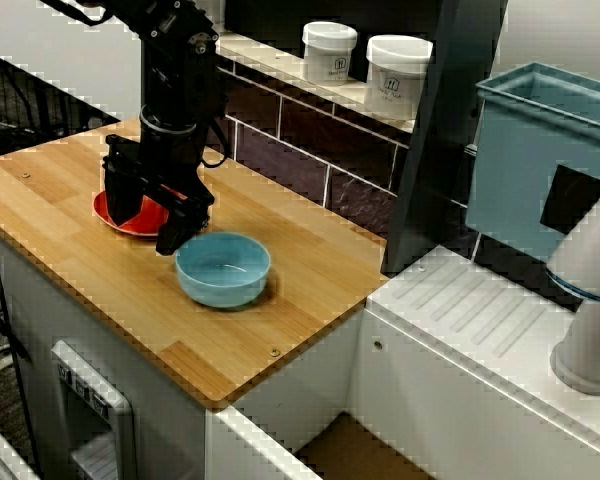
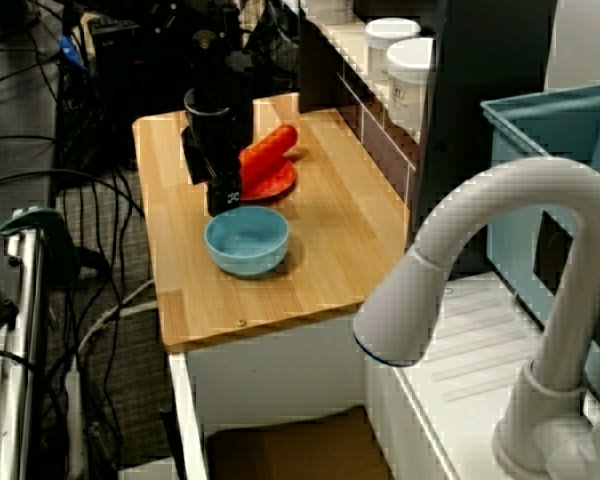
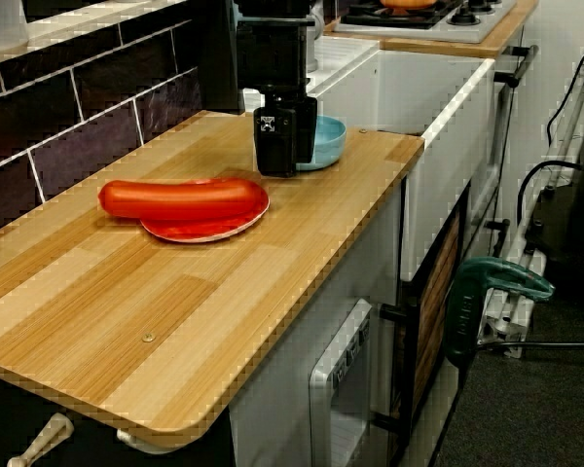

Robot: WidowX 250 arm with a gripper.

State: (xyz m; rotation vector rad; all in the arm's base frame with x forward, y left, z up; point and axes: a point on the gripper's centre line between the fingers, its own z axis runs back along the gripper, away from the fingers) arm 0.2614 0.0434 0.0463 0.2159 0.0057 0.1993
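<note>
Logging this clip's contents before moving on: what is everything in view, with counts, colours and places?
sausage: 1, red, lying on the plate
plate: 1, red, on the counter
bowl: 1, light blue, on the counter beside the plate
counter: 1, light wood
jars: 3, white, on the ledge above the dark tiles
tub: 1, blue, past the counter, by the faucet
faucet: 1, white, at the white sink top
stove: 1, far end of the worktop
green tool: 1, beside the counter, below its top
arm: 1, black, above the counter
gripper: 1, black, open, empty, tips low between plate and bowl
</note>
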